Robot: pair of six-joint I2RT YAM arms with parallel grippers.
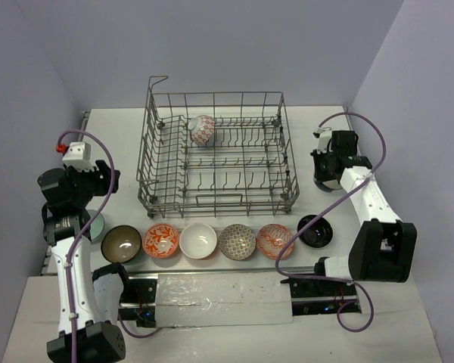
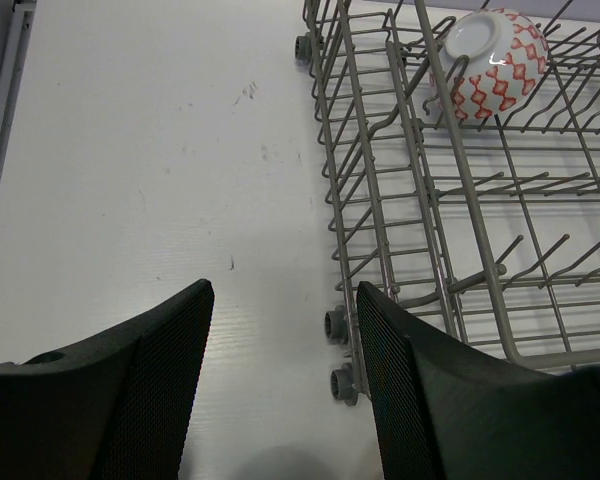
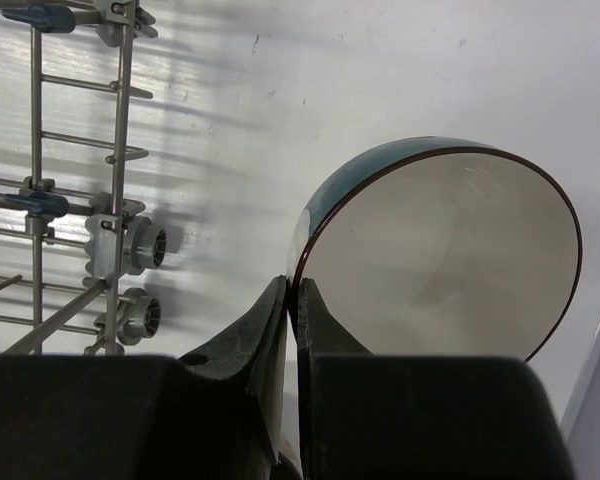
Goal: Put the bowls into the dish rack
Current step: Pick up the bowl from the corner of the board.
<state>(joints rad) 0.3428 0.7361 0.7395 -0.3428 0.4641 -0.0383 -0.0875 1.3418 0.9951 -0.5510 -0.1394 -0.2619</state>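
The grey wire dish rack (image 1: 219, 162) stands mid-table with one red-patterned bowl (image 1: 203, 130) on its side in the back row, also visible as the bowl (image 2: 495, 60) in the left wrist view. My right gripper (image 3: 293, 285) is shut on the rim of a bowl (image 3: 450, 250), teal outside and pale inside, held on edge above the table just right of the rack (image 3: 70, 180). In the top view that gripper (image 1: 323, 168) hovers by the rack's right side. My left gripper (image 2: 283, 290) is open and empty, by the rack's left front corner (image 2: 380, 250).
A row of bowls lies in front of the rack: brown (image 1: 122, 243), orange-patterned (image 1: 161, 241), white (image 1: 198, 240), grey-patterned (image 1: 237, 241), red-patterned (image 1: 275, 240) and black (image 1: 315, 231). A pale bowl (image 1: 98, 224) sits partly under the left arm. Walls enclose the table on both sides.
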